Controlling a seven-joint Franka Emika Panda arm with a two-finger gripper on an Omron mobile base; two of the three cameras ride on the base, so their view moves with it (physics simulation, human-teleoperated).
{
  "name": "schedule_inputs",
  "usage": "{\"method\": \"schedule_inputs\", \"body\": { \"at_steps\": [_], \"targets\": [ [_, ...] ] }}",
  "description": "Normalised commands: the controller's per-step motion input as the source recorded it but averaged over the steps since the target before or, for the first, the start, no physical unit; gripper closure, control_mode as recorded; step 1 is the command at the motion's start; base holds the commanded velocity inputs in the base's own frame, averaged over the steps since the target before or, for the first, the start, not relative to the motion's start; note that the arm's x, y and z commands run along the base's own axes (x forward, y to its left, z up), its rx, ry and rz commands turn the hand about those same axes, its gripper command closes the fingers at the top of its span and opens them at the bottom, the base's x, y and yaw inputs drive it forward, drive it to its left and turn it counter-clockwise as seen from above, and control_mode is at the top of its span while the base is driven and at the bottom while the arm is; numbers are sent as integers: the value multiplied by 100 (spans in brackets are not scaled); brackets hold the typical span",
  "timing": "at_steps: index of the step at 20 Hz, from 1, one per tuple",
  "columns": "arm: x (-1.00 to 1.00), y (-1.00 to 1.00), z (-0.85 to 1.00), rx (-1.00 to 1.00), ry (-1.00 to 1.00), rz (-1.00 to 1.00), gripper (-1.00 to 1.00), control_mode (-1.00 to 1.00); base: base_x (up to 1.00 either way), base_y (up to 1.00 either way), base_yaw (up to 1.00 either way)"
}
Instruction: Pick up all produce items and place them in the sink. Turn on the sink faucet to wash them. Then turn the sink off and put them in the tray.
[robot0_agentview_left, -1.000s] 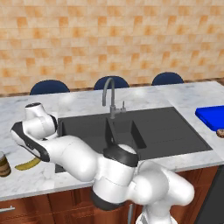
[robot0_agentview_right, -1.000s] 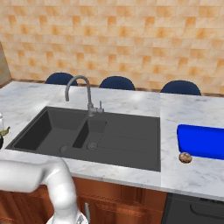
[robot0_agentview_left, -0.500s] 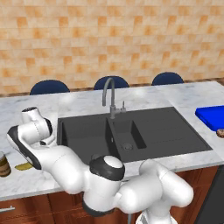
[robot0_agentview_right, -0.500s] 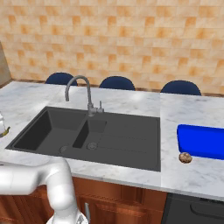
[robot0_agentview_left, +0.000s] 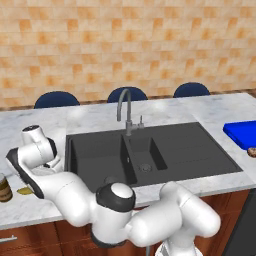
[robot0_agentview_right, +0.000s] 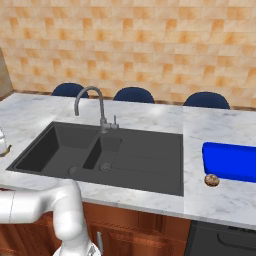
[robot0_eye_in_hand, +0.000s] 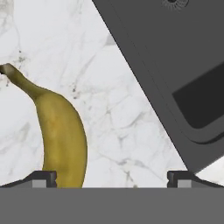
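Banana (robot0_eye_in_hand: 61, 135) lies on the marble table (robot0_eye_in_hand: 113, 109) beside the sink (robot0_eye_in_hand: 175, 65), off-centre toward my tool's (robot0_eye_in_hand: 111, 179) left finger. Tool is spread wide, holding nothing. Step: first pickup. Next, I judge: centre over the banana, descend, close.

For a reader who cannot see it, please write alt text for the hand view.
A yellow banana lies on the white marble counter close to one fingertip of the open pincer, off centre between the two. The dark grey sink crosses the upper right corner.
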Motion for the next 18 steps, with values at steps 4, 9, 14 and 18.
{"method": "schedule_inputs", "body": {
  "at_steps": [4, 9, 14, 18],
  "targets": [
    [22, 15, -21, 0, 0, 0, -100, -100, 0, 0, 0],
    [29, 18, -15, 0, 0, 0, -100, -100, 0, 0, 0],
    [12, 30, -20, 0, 0, -1, -100, -100, 0, 0, 0],
    [2, 28, -22, 0, 0, 0, -100, -100, 0, 0, 0]
  ]
}}
